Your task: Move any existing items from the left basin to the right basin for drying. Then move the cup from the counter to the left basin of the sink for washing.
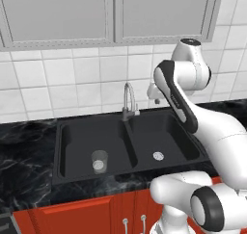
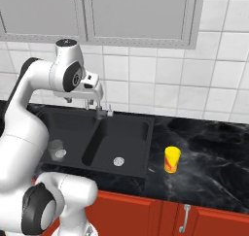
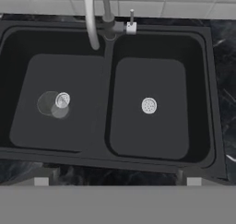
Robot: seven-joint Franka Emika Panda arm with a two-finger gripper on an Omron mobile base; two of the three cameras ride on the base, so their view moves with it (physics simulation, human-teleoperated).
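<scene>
The clear glass tumbler (image 1: 99, 162) (image 2: 57, 149) (image 3: 50, 103) stands upright in the left basin (image 1: 77, 141) (image 3: 55, 131), right beside its silver drain. The right basin (image 1: 169, 136) (image 3: 152, 135) holds only its drain. The yellow cup (image 2: 171, 160) stands on the black marble counter (image 2: 209, 143) to the right of the sink. My gripper (image 1: 155, 99) (image 2: 88, 102) (image 3: 117, 181) hangs high over the sink near the divider, open, with its fingertips (image 3: 41, 181) wide apart and nothing between them.
The curved chrome tap (image 1: 128, 100) (image 2: 99, 109) (image 3: 94, 20) rises behind the divider, close to my hand. White wall tiles and grey cabinets stand behind and above. Red cabinet fronts run below the counter (image 1: 29, 151).
</scene>
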